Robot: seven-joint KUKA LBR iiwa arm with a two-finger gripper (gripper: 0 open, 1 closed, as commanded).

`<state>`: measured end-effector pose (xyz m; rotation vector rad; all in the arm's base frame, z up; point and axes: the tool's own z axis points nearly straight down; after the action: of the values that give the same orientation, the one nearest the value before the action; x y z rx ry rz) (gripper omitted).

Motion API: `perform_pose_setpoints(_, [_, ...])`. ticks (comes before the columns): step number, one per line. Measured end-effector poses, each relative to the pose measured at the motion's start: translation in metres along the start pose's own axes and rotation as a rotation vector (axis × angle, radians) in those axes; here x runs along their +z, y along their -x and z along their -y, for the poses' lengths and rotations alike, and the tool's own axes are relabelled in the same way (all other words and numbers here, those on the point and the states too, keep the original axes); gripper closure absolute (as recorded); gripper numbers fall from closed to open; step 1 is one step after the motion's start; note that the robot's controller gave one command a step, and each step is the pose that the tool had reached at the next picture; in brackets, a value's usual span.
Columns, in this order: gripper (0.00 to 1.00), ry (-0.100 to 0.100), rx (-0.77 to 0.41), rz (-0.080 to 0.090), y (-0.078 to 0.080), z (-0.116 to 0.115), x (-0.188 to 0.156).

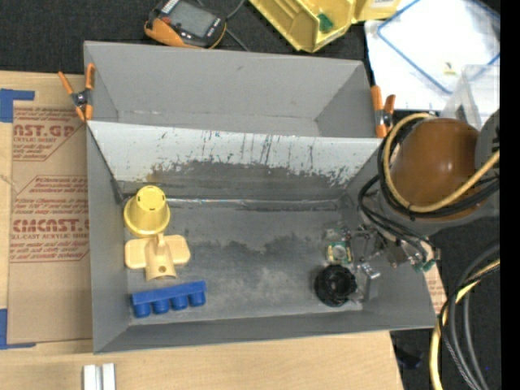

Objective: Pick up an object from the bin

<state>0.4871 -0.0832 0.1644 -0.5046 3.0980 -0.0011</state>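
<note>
One yellow cup (147, 210); one cream plastic piece (158, 254); one blue brick (168, 298); one black disc (334, 285), perhaps a wheel.

In the bin (236, 80), a cup (147, 210) stood left, a toy block (157, 254) before it, a brick (168, 298) nearest; a knob (334, 285) lay right, beside the pincer (359, 262).

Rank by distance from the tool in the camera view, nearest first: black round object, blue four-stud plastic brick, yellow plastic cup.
1. Black round object, front right, beside the tool.
2. Blue four-stud plastic brick, front left.
3. Yellow plastic cup, left, farther back.
</note>
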Motion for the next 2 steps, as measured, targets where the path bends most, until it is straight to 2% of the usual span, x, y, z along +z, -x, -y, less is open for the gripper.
perform_pose_setpoints(1, [0.00, 0.000, -0.130, 0.002, -0.011, 0.025, 0.005])
perform_pose_setpoints(2, [0.00, 0.007, -0.476, -0.004, -0.017, 0.024, 0.041])
